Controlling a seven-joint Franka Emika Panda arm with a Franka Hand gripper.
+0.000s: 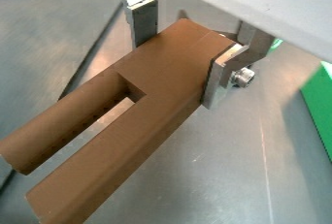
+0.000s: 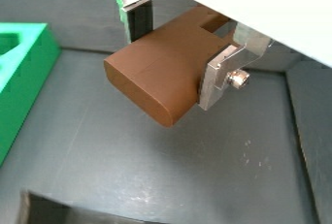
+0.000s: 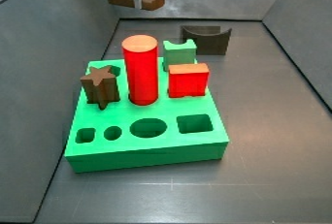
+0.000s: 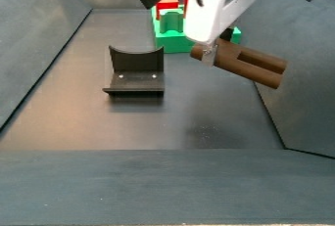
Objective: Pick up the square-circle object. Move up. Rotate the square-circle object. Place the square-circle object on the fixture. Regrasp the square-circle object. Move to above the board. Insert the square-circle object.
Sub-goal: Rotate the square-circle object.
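Square-circle object [image 1: 130,121] fills the wrist view — pinched in the claw [image 1: 182,58], held aloft, apparently ready for the fixture [image 4: 133,71].

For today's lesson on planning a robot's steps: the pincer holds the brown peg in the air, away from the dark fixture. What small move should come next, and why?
Probably turn the wrist. The pincer is shut on the square-circle object, which hangs clear of the floor and juts out sideways, beside the fixture. Its notch is empty, so rotating the peg before carrying it over looks sensible.
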